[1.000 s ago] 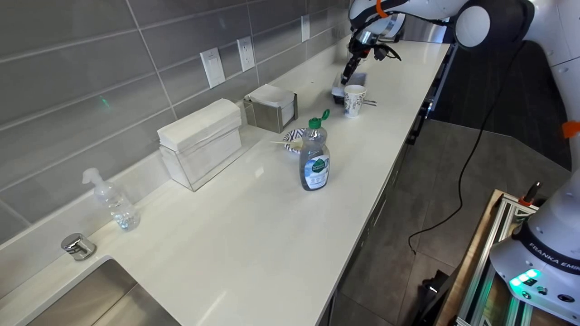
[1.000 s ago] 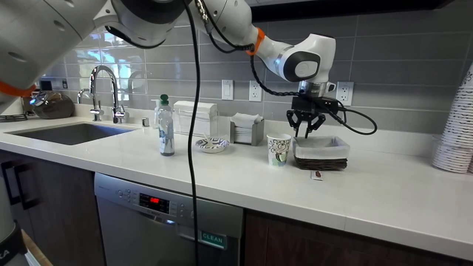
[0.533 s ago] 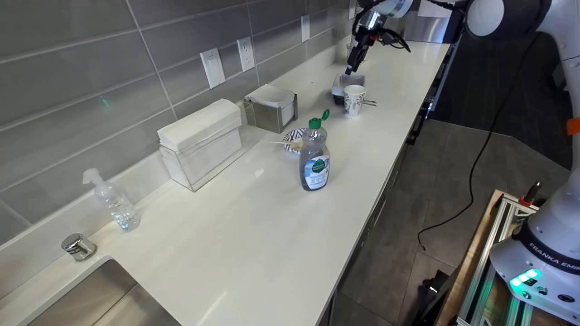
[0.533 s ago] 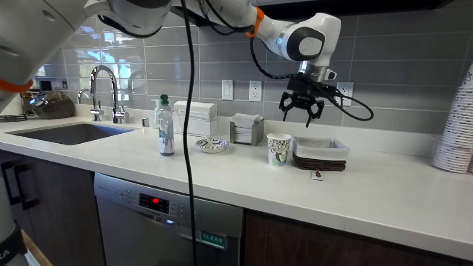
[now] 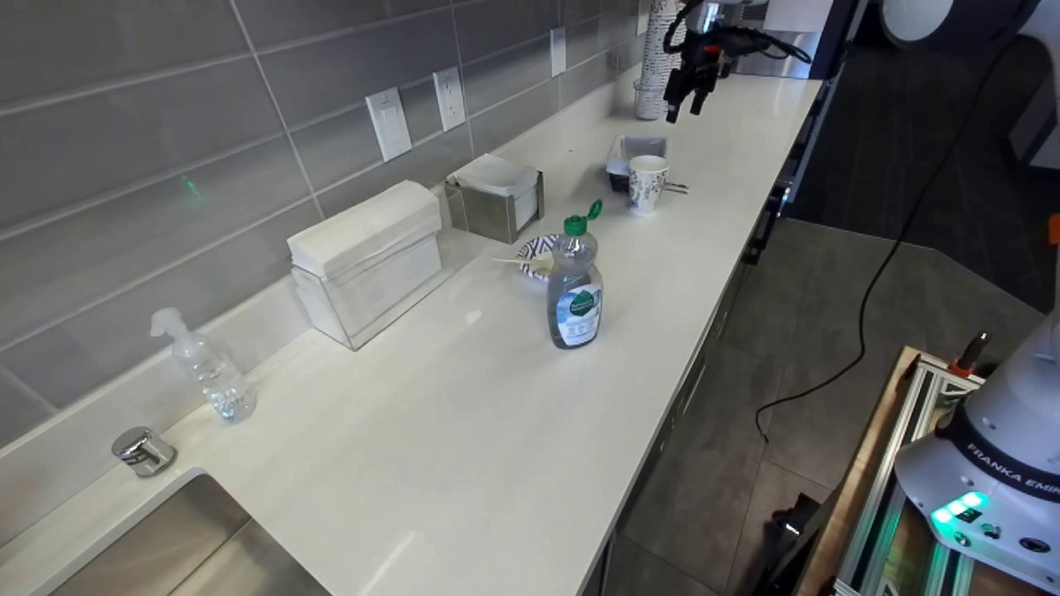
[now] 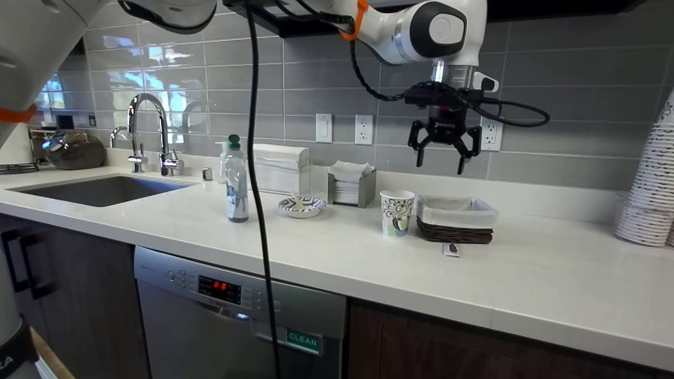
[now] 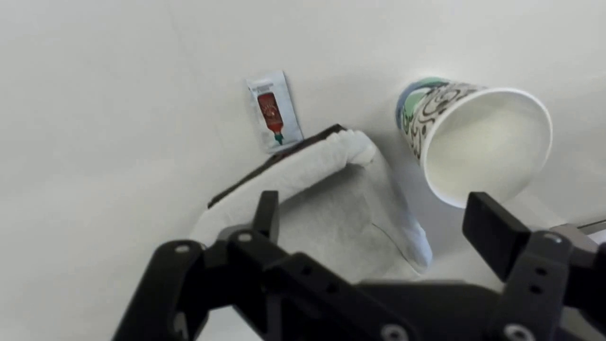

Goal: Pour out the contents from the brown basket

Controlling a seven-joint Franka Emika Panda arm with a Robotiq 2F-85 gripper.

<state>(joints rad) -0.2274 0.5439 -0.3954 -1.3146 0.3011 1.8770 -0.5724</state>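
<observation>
Basket (image 6: 455, 233) sits right side up on the worktop (image 6: 553, 268), with a white liner (image 6: 458, 217) in it. In an exterior view, the cup (image 6: 397, 213) stands just beside it at nine o'clock, and a small red and white packet (image 6: 451, 250) lies by it at six o'clock. The gripper (image 6: 440, 162) hangs in the air at twelve o'clock, apart from the basket, its two jaws spread wide.

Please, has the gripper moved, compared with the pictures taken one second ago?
Yes, mainly upward. In an exterior view, the gripper has risen from near the rim of the brown basket toward the height of the rightmost wall outlet.
</observation>
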